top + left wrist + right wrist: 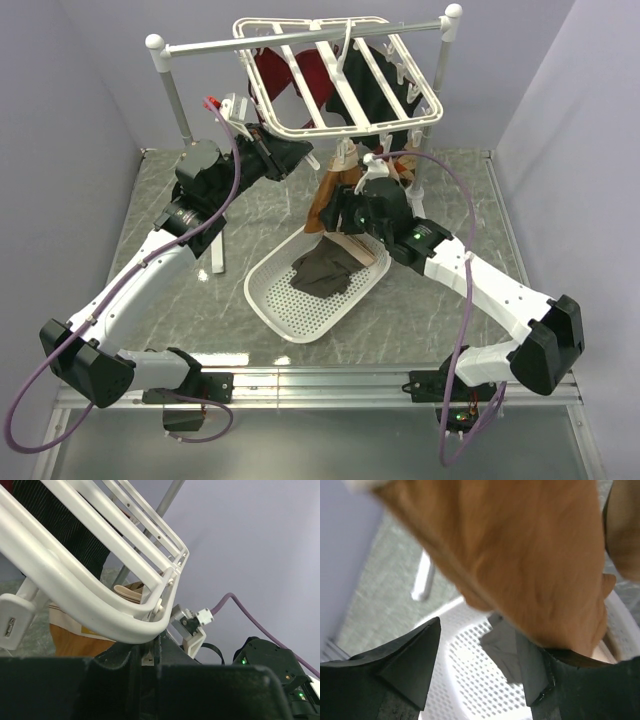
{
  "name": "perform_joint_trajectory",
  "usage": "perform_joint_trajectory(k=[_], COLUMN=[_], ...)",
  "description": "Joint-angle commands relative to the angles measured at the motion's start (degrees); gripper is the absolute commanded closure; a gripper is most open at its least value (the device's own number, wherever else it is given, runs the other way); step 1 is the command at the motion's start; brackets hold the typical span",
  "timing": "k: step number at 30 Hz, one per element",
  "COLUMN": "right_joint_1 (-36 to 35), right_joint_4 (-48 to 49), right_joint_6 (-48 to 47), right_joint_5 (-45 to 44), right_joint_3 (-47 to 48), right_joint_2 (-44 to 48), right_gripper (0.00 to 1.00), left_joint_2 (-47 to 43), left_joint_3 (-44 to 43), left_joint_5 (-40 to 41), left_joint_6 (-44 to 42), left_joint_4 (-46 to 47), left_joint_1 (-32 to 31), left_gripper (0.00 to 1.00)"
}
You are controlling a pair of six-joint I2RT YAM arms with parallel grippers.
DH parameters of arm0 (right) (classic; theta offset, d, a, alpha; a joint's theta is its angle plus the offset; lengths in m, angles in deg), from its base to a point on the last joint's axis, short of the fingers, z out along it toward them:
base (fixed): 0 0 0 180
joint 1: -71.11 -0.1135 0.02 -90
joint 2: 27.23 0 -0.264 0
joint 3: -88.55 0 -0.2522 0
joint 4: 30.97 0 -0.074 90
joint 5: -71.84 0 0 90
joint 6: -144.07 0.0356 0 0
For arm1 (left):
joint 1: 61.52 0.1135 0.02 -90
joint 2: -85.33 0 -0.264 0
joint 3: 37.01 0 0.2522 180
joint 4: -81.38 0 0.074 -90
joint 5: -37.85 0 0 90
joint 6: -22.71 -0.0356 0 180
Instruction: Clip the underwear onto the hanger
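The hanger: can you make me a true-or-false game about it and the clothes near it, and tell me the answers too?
1. A red garment hangs on the hanger. True.
2. The dark grey garment hangs on the hanger too. False: it lies in the white basket.
3. The underwear lies flat in the basket. False: it hangs down below the hanger's front edge, above the basket.
4. The right gripper is open. True.
5. The hanger hangs from a grey rail. True.
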Motion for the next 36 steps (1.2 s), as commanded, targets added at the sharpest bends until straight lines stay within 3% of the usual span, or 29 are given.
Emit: perform_joint_trajectory(k=[1,2,5,6,8,12,13,14,16,18,21,23,27,32,34,36], right_joint_1=[-0.49,-0.49,0.03,0.73,1.79,4.78,6.35,7.41,10.65,11.28,8.05,2.70,1.88,1.88,2.32,3.46], right_joint_4=[5.75,7.24,7.78,7.52,6.21,6.63,7.86,11.35,13.92,8.70,-3.71,-4.26,-1.46,9.60,12.16,15.59], right_joint_6=[7.77,7.87,6.82,6.46,5.85,1.64,-1.85,-3.63,-9.32,-10.07,-0.60,6.79,15.41,13.76,11.92,11.03], right_joint_5=[-3.69,-3.53,-5.02,-5.37,-5.64,-5.28,-5.46,-5.28,-2.48,-3.08,1.75,-0.61,-1.41,-6.32,-8.44,-8.54], right_joint_3=[3.15,3.15,3.15,3.24,3.06,-0.09,-1.58,-4.64,-6.86,-3.46,2.88,1.32,-2.03,1.64,2.62,2.80], right_joint_2=[-0.82,-1.00,-0.65,-0.48,-0.21,4.51,6.01,7.59,11.20,11.65,10.86,10.51,3.07,-3.54,-6.00,-7.15], right_gripper=[0.31,0.32,0.48,0.56,0.64,0.97,0.98,0.97,0.67,0.43,0.27,0.24,0.14,0.11,0.14,0.37], left_joint_2=[-0.15,-0.24,-0.59,-0.68,-0.77,-0.85,-0.94,-0.86,-1.03,-1.20,-1.29,-1.03,-0.77,-1.47,-1.47,-1.47], left_joint_3=[-1.49,-1.49,-1.14,-1.14,-0.97,-0.70,-0.61,-0.44,-0.18,0.09,-0.17,-0.70,-1.23,-0.88,-0.88,-0.96], left_joint_5=[0.03,0.03,-0.06,0.03,-0.06,-0.15,-0.15,-0.24,-0.41,-0.50,-0.50,-0.59,-0.41,0.03,0.20,0.20], left_joint_6=[-0.05,-0.05,-0.14,-0.14,-0.14,-0.14,-0.14,-0.05,0.30,0.39,0.04,-0.14,0.48,0.04,0.21,0.21], left_joint_4=[-0.48,-0.57,-0.40,-0.48,-0.48,-0.04,0.04,0.22,0.48,0.66,0.22,0.04,0.22,-0.75,-1.01,-0.66], left_joint_1=[-0.33,-0.33,-0.33,-0.33,-0.24,-0.33,-0.33,-0.33,-0.33,-0.33,-0.33,-0.33,-0.24,-0.24,-0.33,-0.33], left_gripper=[1.00,1.00,1.00,1.00,1.00,1.00,1.00,1.00,1.00,1.00,1.00,1.00,1.00,1.00,1.00,1.00])
